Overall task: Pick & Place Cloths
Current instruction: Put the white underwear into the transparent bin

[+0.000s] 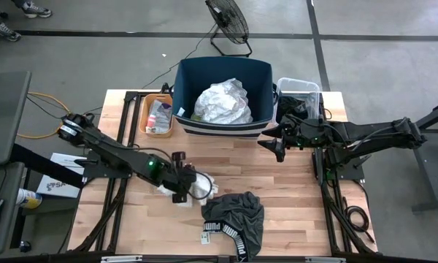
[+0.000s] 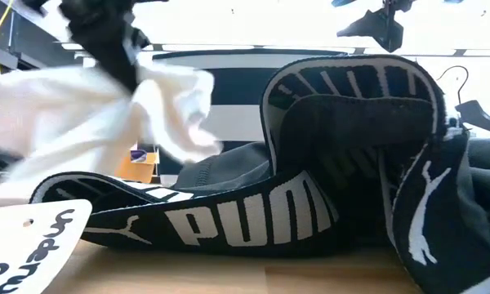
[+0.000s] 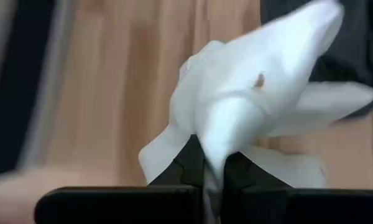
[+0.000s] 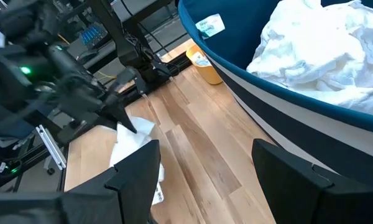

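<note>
Table point(image 1: 277, 183) first: light wood, big navy bin point(image 1: 259, 73) at the far edge, already holding a crumpled white pile point(image 1: 223, 102). Small orange tray point(image 1: 144, 109) sits just left of the bin.

Dark grey shorts point(image 1: 237, 212) with the lettered waistband lie on the near-centre of the table, waistband toward the front edge; untouched, I'd say next in line.

Left gripper point(image 1: 184, 184) is clenched on a thin white cloth point(image 1: 199, 188). Left wrist view shows the fabric pinched between the fingers point(image 3: 189, 165) and fanning out past them. I can't tell if its free end still rests on the wood; it hangs just beside the shorts' left edge.

Key relation: bin lies straight away from the left gripper, toward the far edge and slightly right. I judge the carry as lift, then forward over the bin's near wall.

Right gripper point(image 1: 279, 145) hovers near the bin's right front corner, fingers spread, holding nothing. It's nearer the bin, but the left one has the load.
</note>
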